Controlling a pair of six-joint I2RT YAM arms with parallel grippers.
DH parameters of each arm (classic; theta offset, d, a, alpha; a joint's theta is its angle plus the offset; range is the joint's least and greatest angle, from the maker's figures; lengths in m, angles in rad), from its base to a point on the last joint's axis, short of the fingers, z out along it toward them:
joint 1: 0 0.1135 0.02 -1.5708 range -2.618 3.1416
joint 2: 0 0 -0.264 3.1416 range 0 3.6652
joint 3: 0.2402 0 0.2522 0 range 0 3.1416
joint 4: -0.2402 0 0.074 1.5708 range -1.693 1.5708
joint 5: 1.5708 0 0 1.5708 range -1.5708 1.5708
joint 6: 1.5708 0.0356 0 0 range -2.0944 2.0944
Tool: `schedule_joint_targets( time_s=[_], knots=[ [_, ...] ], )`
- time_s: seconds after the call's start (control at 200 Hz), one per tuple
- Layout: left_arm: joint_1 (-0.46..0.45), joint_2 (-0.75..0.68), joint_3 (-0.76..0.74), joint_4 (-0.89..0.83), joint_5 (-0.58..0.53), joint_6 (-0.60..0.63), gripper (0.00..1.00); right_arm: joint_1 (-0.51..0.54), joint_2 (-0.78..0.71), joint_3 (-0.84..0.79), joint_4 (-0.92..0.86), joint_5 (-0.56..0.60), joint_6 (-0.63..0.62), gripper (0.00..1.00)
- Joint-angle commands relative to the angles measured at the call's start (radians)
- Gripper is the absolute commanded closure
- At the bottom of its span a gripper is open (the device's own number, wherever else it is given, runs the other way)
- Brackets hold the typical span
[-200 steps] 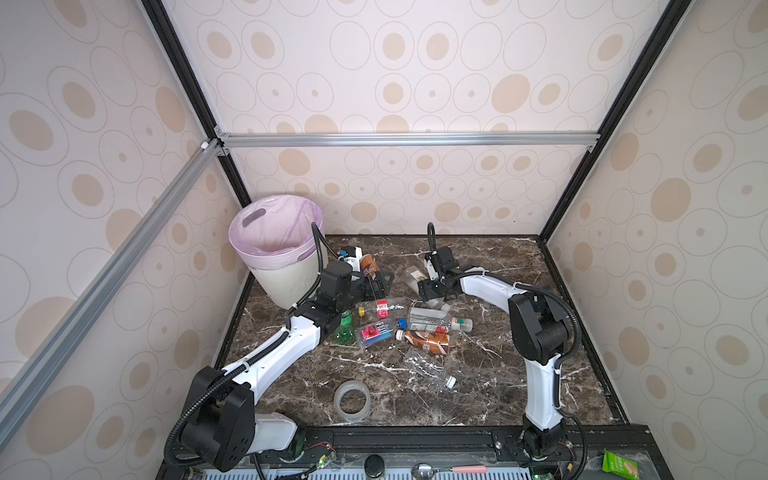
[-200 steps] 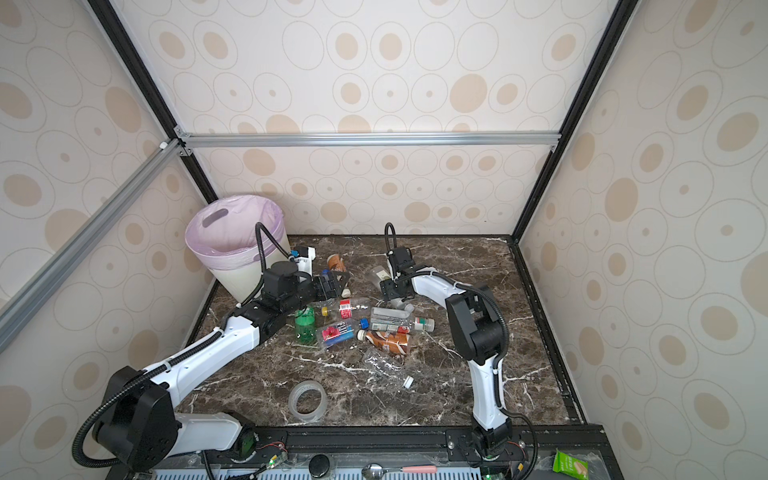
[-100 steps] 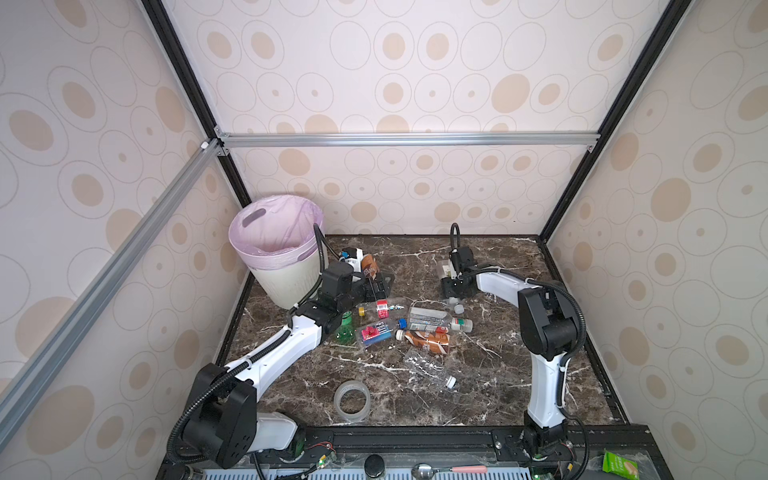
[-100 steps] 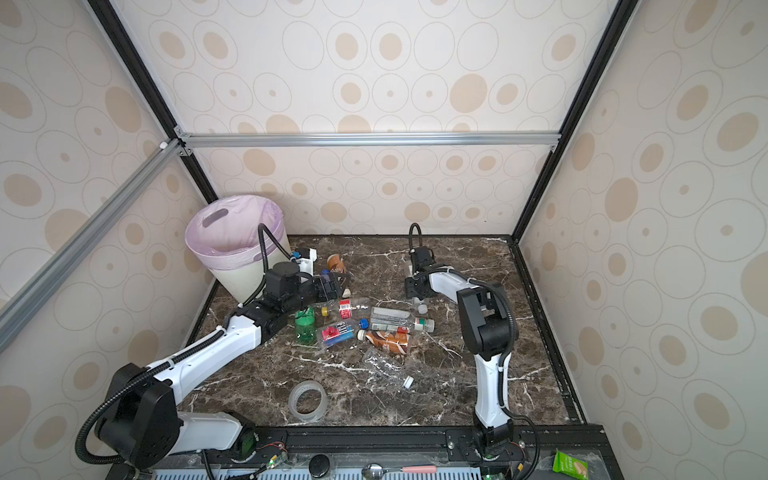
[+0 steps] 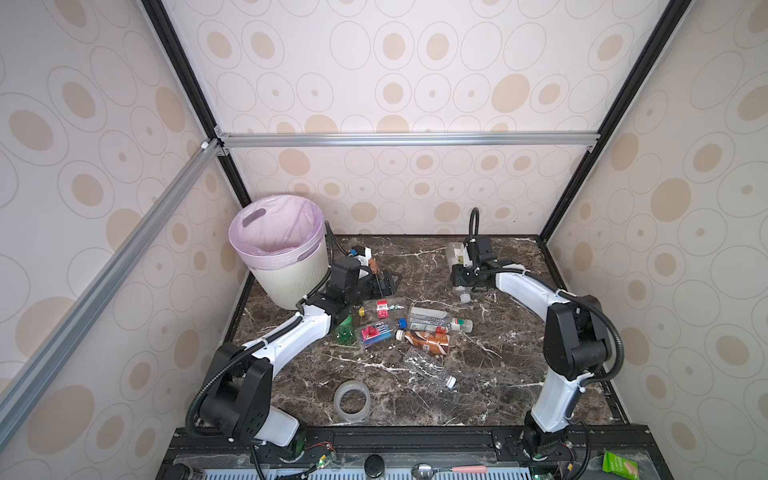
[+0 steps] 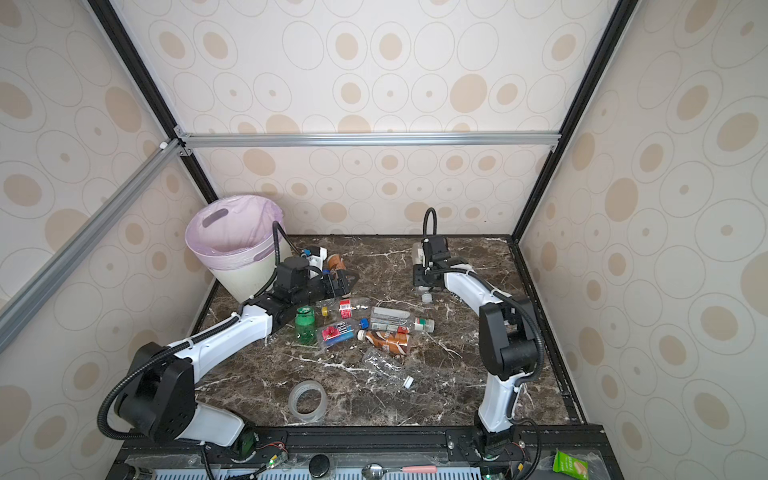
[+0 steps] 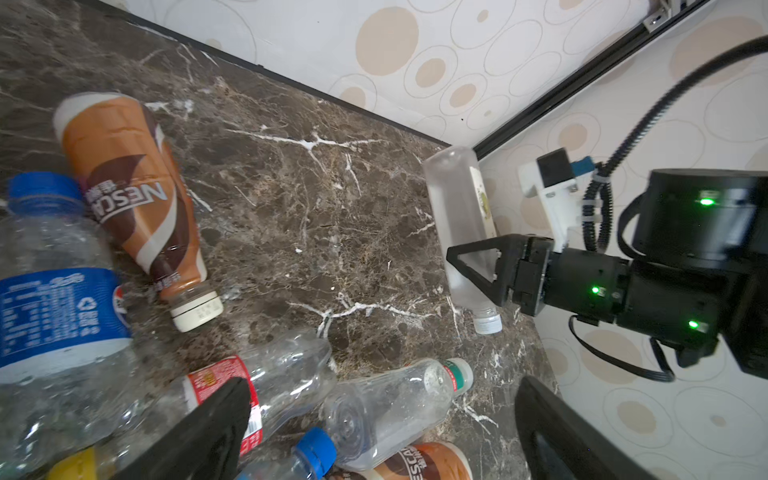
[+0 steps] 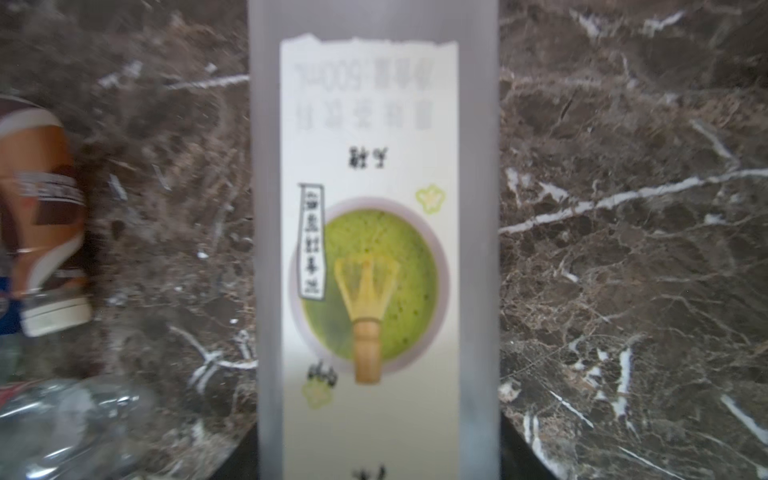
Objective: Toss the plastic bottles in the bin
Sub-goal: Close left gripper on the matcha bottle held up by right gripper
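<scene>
A frosted clear bottle (image 8: 374, 208) with a matcha label is held up over the back right of the table (image 5: 453, 252) (image 6: 417, 253) (image 7: 457, 199). My right gripper (image 5: 467, 276) is shut on it, a finger against each side. Several more plastic bottles lie mid-table: a brown one (image 5: 428, 341), a clear one with a green-banded cap (image 5: 432, 320), a red-and-blue labelled one (image 5: 374, 332), a green one (image 6: 305, 324) and a crushed clear one (image 5: 428, 368). My left gripper (image 5: 384, 282) (image 7: 382, 432) hangs open and empty above them. The bin (image 5: 291, 278) (image 6: 232, 274) stands at the back left.
A clear tape ring (image 5: 352, 401) lies near the front edge. Another brown bottle (image 7: 129, 183) and a blue-labelled one (image 7: 54, 316) lie between the left gripper and the bin. Patterned walls close in the table on three sides.
My right gripper has narrowed its jaws onto the frosted bottle, lifted it and carried it to the right. The left arm has moved a little.
</scene>
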Motion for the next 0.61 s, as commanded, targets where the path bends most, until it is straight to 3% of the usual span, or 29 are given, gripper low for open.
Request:
schedule_joint_targets(
  time_s=[0.0,0.34,0.6],
  knots=[
    [0.007,0.025,0.087,0.074,0.080,-0.075,0.01,0.046,-0.072,-0.011,0.016,-0.050,0.011,0.45],
    [0.022,0.139,0.269,0.110,0.171,-0.114,0.01,0.188,-0.205,-0.050,0.083,-0.110,0.015,0.44],
    [0.041,0.150,0.280,0.131,0.181,-0.142,0.01,0.240,-0.210,-0.050,0.129,-0.142,0.059,0.45]
  ],
)
